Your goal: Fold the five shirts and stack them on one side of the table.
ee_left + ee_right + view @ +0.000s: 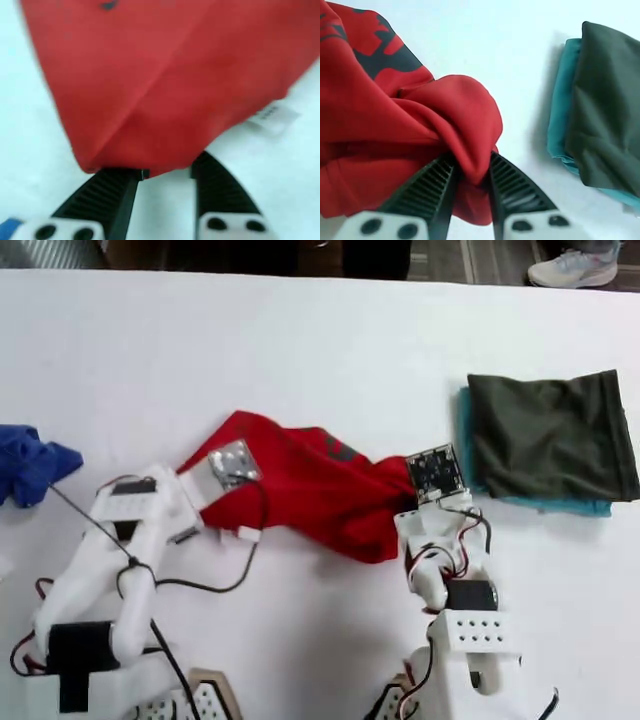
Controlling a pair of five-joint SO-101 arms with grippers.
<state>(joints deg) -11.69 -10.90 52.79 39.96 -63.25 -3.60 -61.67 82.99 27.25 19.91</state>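
A red shirt (310, 490) with a dark print lies rumpled across the table's middle. Its right end is bunched up between the fingers of my right gripper (472, 167), which is shut on it. That gripper (432, 475) sits between the red shirt and the folded stack. My left gripper (228, 468) rests at the shirt's left corner. In the left wrist view its fingers stand apart, open, with the red hem (150, 165) just at the tips of my left gripper (167, 170) and bare table between them. A white label (272, 116) sticks out from under the cloth.
At the right, a folded dark green shirt (552, 435) lies on a folded teal shirt (560, 504). A crumpled blue shirt (30, 465) sits at the left edge. The far half of the white table (300, 340) is bare. Cables trail near both arm bases.
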